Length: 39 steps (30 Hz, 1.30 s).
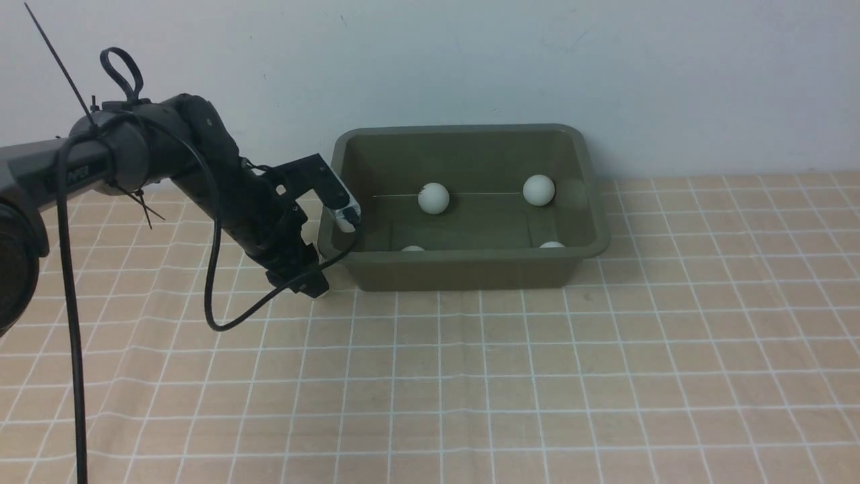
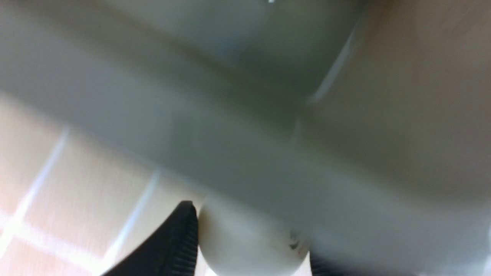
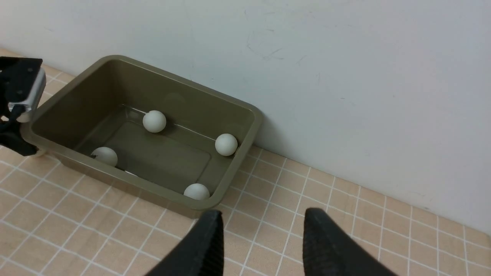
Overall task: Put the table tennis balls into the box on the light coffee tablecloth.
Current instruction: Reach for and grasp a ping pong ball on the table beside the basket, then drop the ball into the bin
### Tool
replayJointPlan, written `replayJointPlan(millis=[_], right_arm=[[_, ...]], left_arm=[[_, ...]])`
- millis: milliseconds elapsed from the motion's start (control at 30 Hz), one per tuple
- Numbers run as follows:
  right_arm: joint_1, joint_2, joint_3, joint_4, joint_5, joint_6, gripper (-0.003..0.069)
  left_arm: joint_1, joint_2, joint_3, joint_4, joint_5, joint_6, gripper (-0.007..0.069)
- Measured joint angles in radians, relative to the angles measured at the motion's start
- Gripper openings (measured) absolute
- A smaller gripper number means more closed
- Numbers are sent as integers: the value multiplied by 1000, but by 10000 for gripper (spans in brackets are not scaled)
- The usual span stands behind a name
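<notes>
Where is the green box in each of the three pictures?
Front view: the olive-green box stands in the middle, its back against the wall.
Left wrist view: the box is very close and blurry, and its side crosses the whole picture.
Right wrist view: the box stands by the wall, ahead of the right gripper.
Shared landmark: the checked tablecloth under it.

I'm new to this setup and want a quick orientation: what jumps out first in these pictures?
An olive tub against the wall holds four white balls. Just outside its left front corner, the left gripper sits low over the cloth, a fifth ball between its fingers.
</notes>
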<state>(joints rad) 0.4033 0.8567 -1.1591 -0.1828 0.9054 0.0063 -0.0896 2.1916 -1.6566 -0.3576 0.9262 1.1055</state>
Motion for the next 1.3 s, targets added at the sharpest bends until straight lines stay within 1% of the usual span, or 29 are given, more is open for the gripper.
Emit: replayJointPlan(millis=[33,100,167,233,300,367,400,433,533,600,667,767,967,1000,1067,1100,1167,1233,1300], right_arm=[[0,0,0,0,0,0,274],[0,0,0,0,0,0,274],[0,0,0,0,0,0,274],[0,0,0,0,0,0,274],[0,0,0,0,0,0,274],[0,0,0,0,0,0,274],[0,0,0,0,0,0,274],[0,0,0,0,0,0,274],[0,0,0,0,0,0,274],[0,0,0,0,0,0,274],[0,0,0,0,0,0,274],[0,0,0,0,0,0,274],[0,0,0,3,1,0,274],[0,0,0,4,1,0,274],[0,0,0,7,2,0,274],[0,0,0,7,2,0,274],[0,0,0,8,2,0,274],[0,0,0,6,-4,0,274],[0,0,0,0,-20,0,274]], left_arm=[[4,-4,0,20,8,-22,332],[29,-25,0,85,28,-101,332],[55,-55,0,118,40,-166,332],[77,-110,0,117,42,-200,332],[81,-144,0,95,42,-195,332],[81,-192,0,-5,42,-131,332],[76,-212,0,-82,40,-74,332],[76,-217,0,-96,40,-63,332],[55,-233,0,-322,32,134,332],[37,-224,0,-426,12,223,332],[16,-204,0,-508,-27,276,332],[-5,-169,0,-550,-84,302,332],[-26,-106,0,-558,-123,321,332],[-28,-104,1,-558,-125,322,339],[-35,-103,1,-561,-127,322,391],[-36,-103,1,-561,-127,322,398],[-39,-103,1,-560,-113,295,495],[-39,-107,1,-540,-100,256,532],[-37,-120,1,-502,-92,213,548]])
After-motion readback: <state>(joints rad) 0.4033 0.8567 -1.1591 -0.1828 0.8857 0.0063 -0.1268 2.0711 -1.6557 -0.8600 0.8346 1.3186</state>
